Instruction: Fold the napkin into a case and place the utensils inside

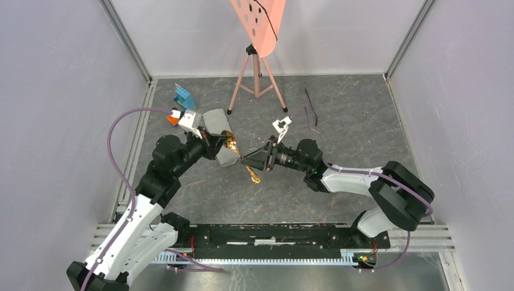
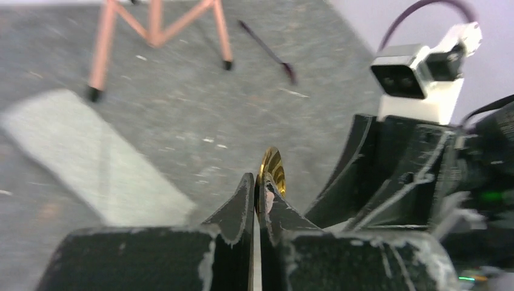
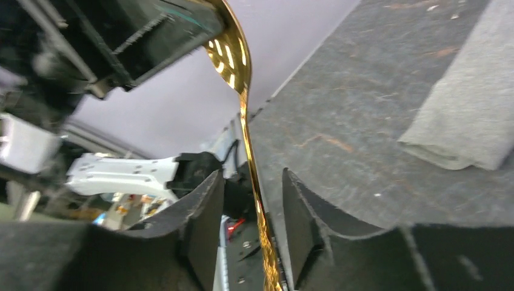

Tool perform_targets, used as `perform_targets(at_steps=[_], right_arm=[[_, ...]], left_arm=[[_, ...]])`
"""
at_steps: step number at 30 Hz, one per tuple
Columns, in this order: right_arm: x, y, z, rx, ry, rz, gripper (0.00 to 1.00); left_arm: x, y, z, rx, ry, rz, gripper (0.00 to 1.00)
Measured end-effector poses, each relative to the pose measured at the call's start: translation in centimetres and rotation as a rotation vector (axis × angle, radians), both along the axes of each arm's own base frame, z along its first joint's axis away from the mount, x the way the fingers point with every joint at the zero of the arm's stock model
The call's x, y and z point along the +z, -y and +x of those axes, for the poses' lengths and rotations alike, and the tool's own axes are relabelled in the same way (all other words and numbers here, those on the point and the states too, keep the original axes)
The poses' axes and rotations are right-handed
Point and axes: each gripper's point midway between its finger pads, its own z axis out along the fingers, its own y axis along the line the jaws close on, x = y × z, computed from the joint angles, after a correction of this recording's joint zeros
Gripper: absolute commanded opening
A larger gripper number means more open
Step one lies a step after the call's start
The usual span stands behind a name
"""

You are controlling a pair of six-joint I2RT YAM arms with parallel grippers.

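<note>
The gold spoon [image 1: 248, 167] hangs in the air at mid-table. My left gripper [image 1: 229, 144] is shut on its bowl; in the left wrist view the bowl [image 2: 272, 170] sticks out past the closed jaws of that gripper [image 2: 257, 183]. My right gripper [image 1: 247, 160] is open around the handle. In the right wrist view the handle [image 3: 254, 182] runs between the fingers [image 3: 203, 218] with a gap on each side. The folded grey napkin case [image 1: 217, 133] lies on the table under the left gripper and shows in the wrist views [image 2: 91, 157] [image 3: 467, 115]. The thin black utensil [image 1: 310, 104] lies at the back, just right [image 2: 267, 51] of the tripod.
A pink perforated board on a tripod [image 1: 257, 36] stands at the back centre. Blue and red toy blocks [image 1: 183, 97] sit at the back left, near the left wrist camera. Grey walls and metal rails close in the dark table [image 1: 339, 133] on three sides.
</note>
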Motion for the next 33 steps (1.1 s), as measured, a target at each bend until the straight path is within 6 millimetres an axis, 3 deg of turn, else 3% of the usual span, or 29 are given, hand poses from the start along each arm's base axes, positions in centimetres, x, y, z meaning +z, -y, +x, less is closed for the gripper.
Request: perform_targets(at_steps=[3,7,10,13,15,19,23,28,33], right_arm=[[-1.6,-0.9,1.7,-0.037,0.016,-0.072,0.52],[-4.0,-2.5,3.9,-0.057,0.031,-0.162,0.36],[-6.2,-4.5,5.6,-0.045,0.023,-0.215,0.19],[-8.6,-6.3,7.0,-0.022,0.003,-0.263,0.01],[-10.2,-7.2,7.6,-0.010,-0.015,-0.289,0.00],[-13.0,-8.2,8.2,0.011,-0.055,-0.331,0.00],[-15.4,-8.0,8.0,0.020,-0.097,-0.378,0.00],[-17.1,-7.9,7.9,0.023,-0.123,-0.402,0.00],[-17.8,-7.8,8.0,0.019,-0.143,-0.408,0.00]], left_arm=[[-0.1,-1.9,2.1,0.056,0.107,0.201,0.02],[-1.6,-5.8,6.0,0.146,0.166,0.416,0.02],[-2.9,-9.3,9.8,0.193,0.117,0.450,0.02],[-2.4,-12.8,14.2,0.235,0.090,0.430,0.02],[-1.9,-14.1,16.6,0.232,0.092,0.408,0.02],[-1.0,-15.5,21.5,0.184,0.107,0.353,0.02],[-2.6,-15.8,24.6,0.124,0.082,0.308,0.02],[-5.6,-15.1,25.7,0.051,0.044,0.279,0.02],[-7.3,-14.7,26.4,0.008,0.031,0.261,0.02]])
